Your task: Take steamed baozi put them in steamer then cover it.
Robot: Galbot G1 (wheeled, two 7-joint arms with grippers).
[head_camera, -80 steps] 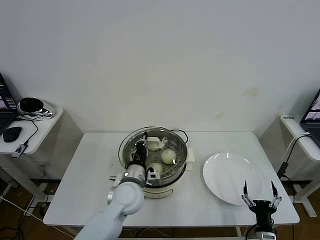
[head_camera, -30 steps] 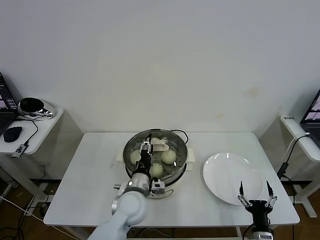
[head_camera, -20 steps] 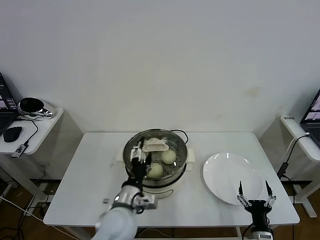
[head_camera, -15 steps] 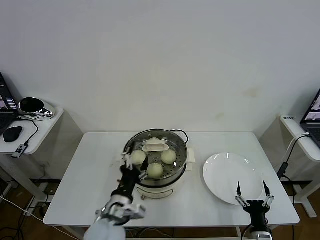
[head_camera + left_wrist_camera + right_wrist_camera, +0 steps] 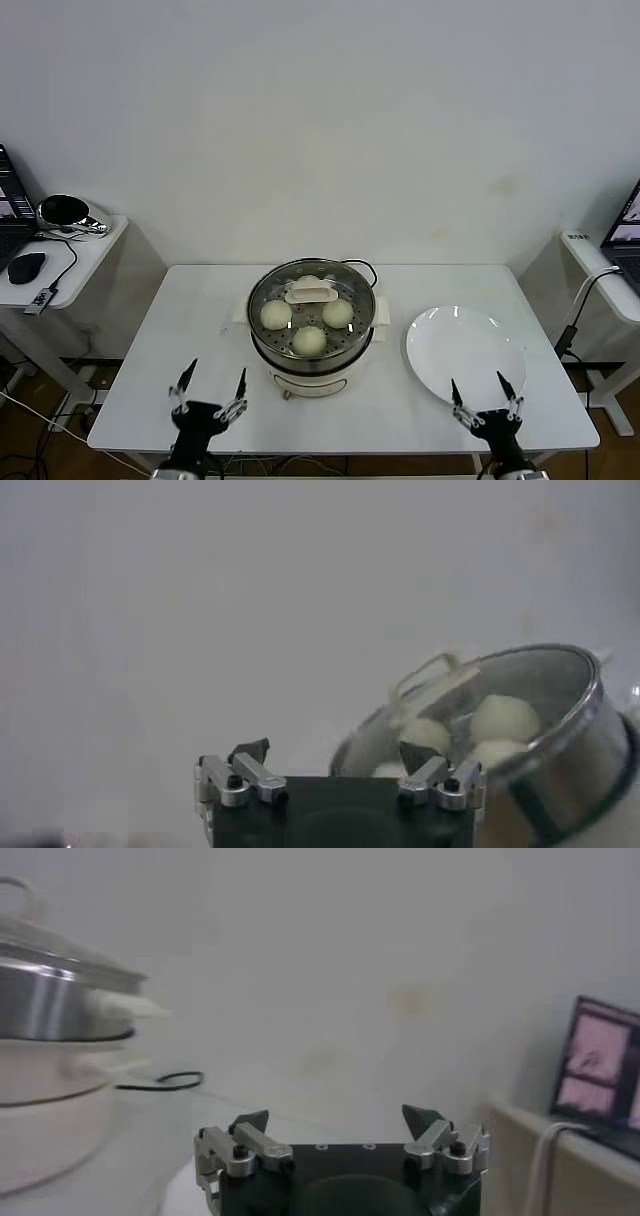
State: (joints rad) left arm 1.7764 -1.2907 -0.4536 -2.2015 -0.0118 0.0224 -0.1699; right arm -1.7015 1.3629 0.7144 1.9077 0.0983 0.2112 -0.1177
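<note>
Both jaws stand wide and hold nothing — the left gripper [image 5: 209, 398] at the table's near-left edge, the right gripper [image 5: 484, 398] near the white plate [image 5: 447, 330]. The baozi [image 5: 310, 340] sit in the steamer [image 5: 312, 352] at centre under the cover [image 5: 311, 293]. The task looks complete — nothing more seems called for.

Baozi [image 5: 309, 339] inside covered steamer [image 5: 312, 330]

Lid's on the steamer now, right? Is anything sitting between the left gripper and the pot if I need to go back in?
Nothing visible. The left gripper is open at the table's near edge, with bare table up to the steamer; the cover sits on it.
</note>
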